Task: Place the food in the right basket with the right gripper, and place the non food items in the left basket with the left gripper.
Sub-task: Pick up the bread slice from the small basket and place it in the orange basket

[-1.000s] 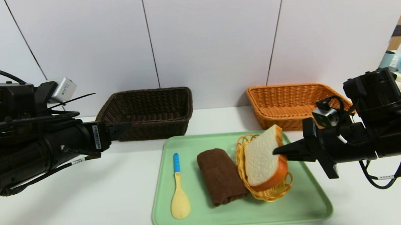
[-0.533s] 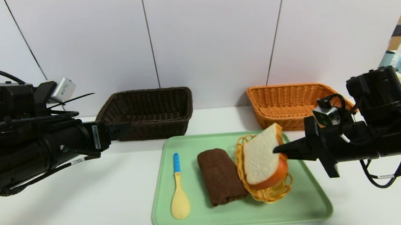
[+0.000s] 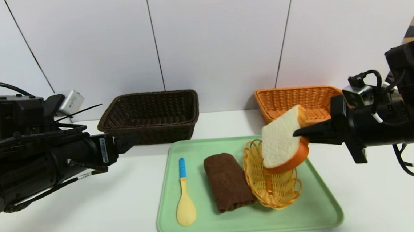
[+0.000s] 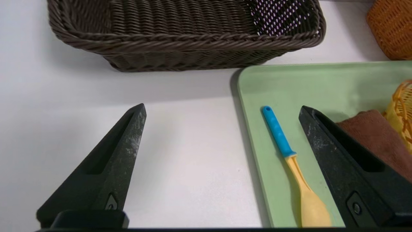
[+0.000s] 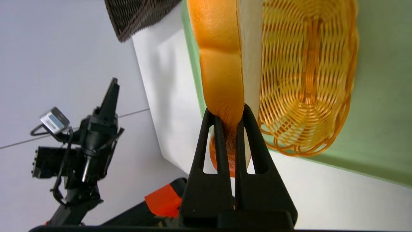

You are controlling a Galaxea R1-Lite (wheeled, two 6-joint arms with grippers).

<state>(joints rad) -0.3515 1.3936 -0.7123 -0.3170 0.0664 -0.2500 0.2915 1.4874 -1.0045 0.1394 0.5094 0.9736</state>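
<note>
With my right gripper (image 3: 300, 134) pinched tight on the crust edge of the bread slice (image 3: 283, 139), I've got the food clear of the small yellow wicker dish (image 3: 271, 177) and hanging in the air above the tray's right side. From the right wrist view the two fingers (image 5: 214, 135) bite into the orange crust (image 5: 222, 58) so the slice stands on edge, white face turned toward the dish (image 5: 309, 80); I reckon that thin-edge grip is why it hangs tilted, not flat. It's soft, so I'd guess a gentle carry is wise. Just behind and to the right sits the orange basket (image 3: 289, 97), near the gripper, which is where this food belongs. Over on the other side, my left gripper (image 4: 222, 111) waits with its jaws spread wide, holding nothing, hovering over the white table (image 4: 180, 161) between the dark brown basket (image 4: 180, 42) and the green tray (image 4: 309, 80). I read that as lined up for the non-food pieces: the rice paddle (image 4: 289, 161) with its blue handle lies at the tray's left side, and the folded brown towel (image 3: 228, 182) lies beside it, touching the wicker dish.
</note>
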